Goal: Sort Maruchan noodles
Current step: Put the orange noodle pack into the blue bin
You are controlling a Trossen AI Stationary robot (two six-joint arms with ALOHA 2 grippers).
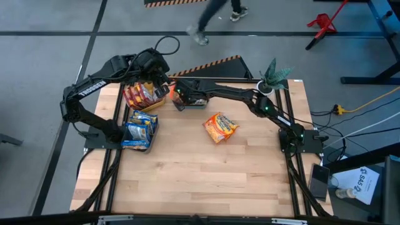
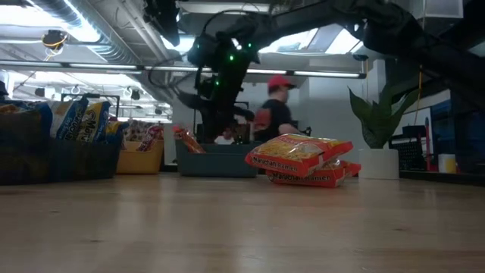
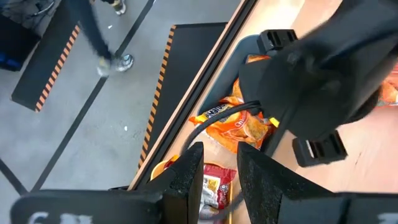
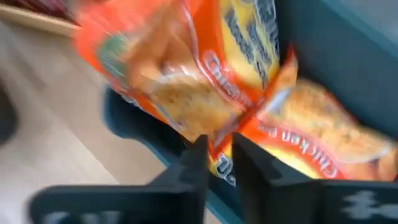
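Observation:
Orange noodle packets [image 1: 220, 127] lie stacked mid-table, also seen in the low view [image 2: 303, 161]. Red packets fill a yellow bin [image 1: 139, 95], and blue ones fill a dark bin [image 1: 140, 128]. A teal bin [image 1: 190, 100] at the far edge holds orange packets [image 3: 239, 121]. My right gripper [image 4: 221, 163] is in the teal bin, shut on an orange packet [image 4: 205, 74]. My left gripper [image 3: 221, 171] hovers over the yellow bin, open, with a red packet [image 3: 217, 186] showing below its fingers. My right gripper pinches an orange packet by its crimped end seam [image 4: 225, 149] between the two fingers, which come from above and slant down into the teal bin. The packet leans tilted over the bin's wall [image 2: 186, 140], above another orange packet [image 4: 323, 134] lying in the bin.
A potted plant [image 1: 272, 78] stands at the far right corner. The near half of the table [image 1: 200, 181] holds nothing. A person [image 1: 212, 19] walks on the floor beyond the far edge, and the same person [image 2: 274, 110] shows behind the table in the low view.

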